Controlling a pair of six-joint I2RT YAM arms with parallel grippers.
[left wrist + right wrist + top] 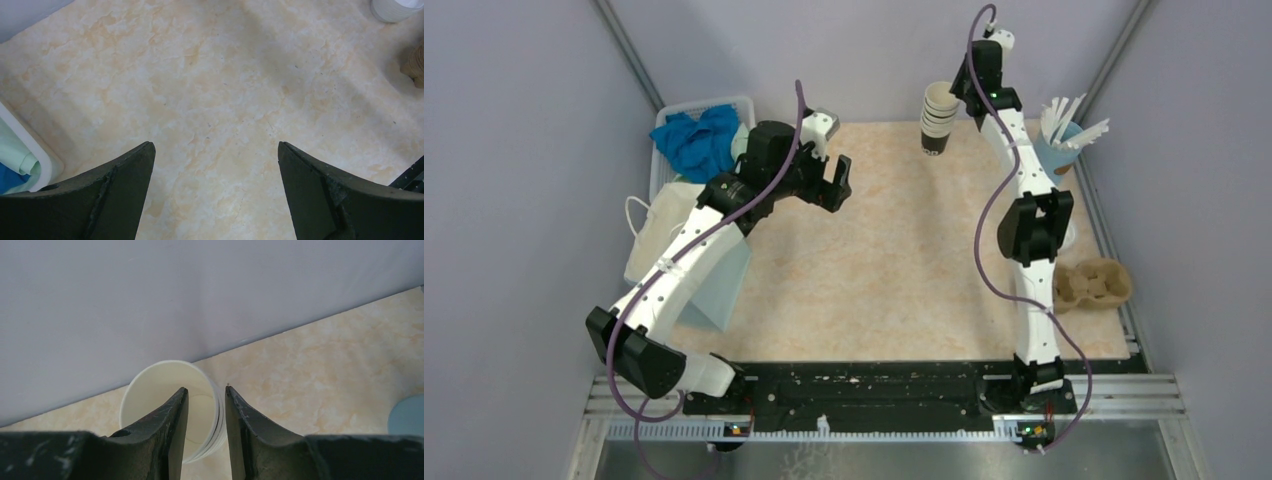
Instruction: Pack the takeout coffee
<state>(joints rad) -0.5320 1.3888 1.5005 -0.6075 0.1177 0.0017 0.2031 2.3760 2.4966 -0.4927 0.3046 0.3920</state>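
A stack of lidless cream-rimmed paper cups (938,118) stands at the back of the table, seen from above in the right wrist view as an empty cup mouth (150,390). My right gripper (206,389) straddles the top cup's right rim. One finger is inside the cup and the other outside, with a narrow gap left at the wall. In the top view the right gripper (961,92) sits just right of the stack. My left gripper (839,185) (215,145) hangs wide open over bare table. The takeout coffee is not in view.
A cardboard cup carrier (1092,283) lies at the right edge, with something white (1069,235) half hidden behind my right arm. A blue cup of white stirrers (1059,150) stands back right. A basket (664,165) holding blue cloth and paper bags (659,235) sit at the left.
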